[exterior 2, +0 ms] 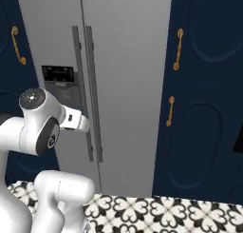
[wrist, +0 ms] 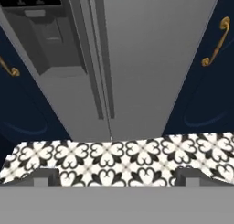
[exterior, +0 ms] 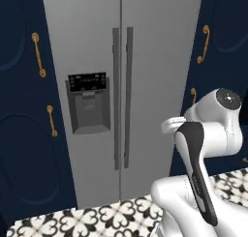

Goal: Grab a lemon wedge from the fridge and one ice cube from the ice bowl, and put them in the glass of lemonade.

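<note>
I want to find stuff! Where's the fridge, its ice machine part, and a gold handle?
fridge [exterior: 155, 47], left base view, on its shut right door.
dispenser [exterior: 87, 103], left base view, on its grey recess.
gold handle [exterior 2: 178, 49], right base view, on its middle.

navy cabs [exterior: 22, 110] w/ gold handles [exterior: 38, 54] | b&w patterned floor tile [wrist: 114, 157]

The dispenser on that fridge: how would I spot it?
Find the tall grey fridge between the navy cabinets. On its left door, beside the two long vertical handles, sits the dispenser: a recessed grey niche under a black panel, the doors' only dark patch.
</note>
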